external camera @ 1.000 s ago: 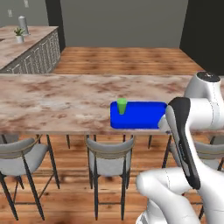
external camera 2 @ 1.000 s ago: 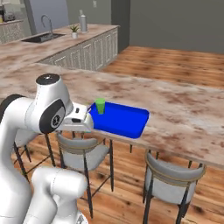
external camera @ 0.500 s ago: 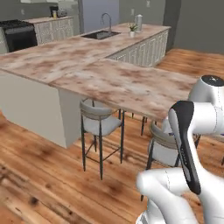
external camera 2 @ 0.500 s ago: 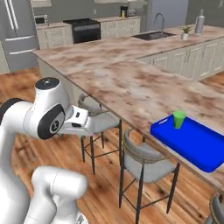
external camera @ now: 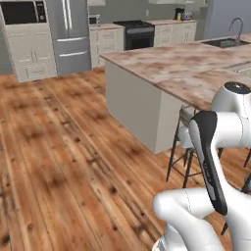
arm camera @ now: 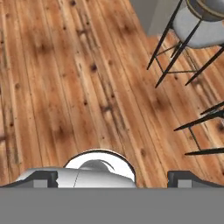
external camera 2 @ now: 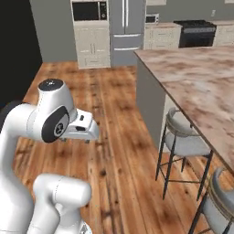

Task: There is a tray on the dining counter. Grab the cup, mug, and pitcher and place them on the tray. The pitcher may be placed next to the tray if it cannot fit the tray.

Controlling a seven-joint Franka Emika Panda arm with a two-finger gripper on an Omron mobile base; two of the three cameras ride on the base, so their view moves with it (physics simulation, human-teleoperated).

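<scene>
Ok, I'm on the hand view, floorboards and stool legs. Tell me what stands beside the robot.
Observer: The dining counter, with its marbled top, runs along the robot's right.
Operator: Give me what's at its edge.
Observer: Two grey-seated stools stand along the counter's near side.
Operator: Now the far wall.
Observer: A steel fridge stands there, with a black stove further right in the left base view.

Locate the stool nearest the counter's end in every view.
Left base view: stool right of centre, partly behind the arm.
Right base view: stool right of centre, at the counter edge.
Hand view: stool top right.
Shared landmark: dining counter's grey end wall.
</scene>
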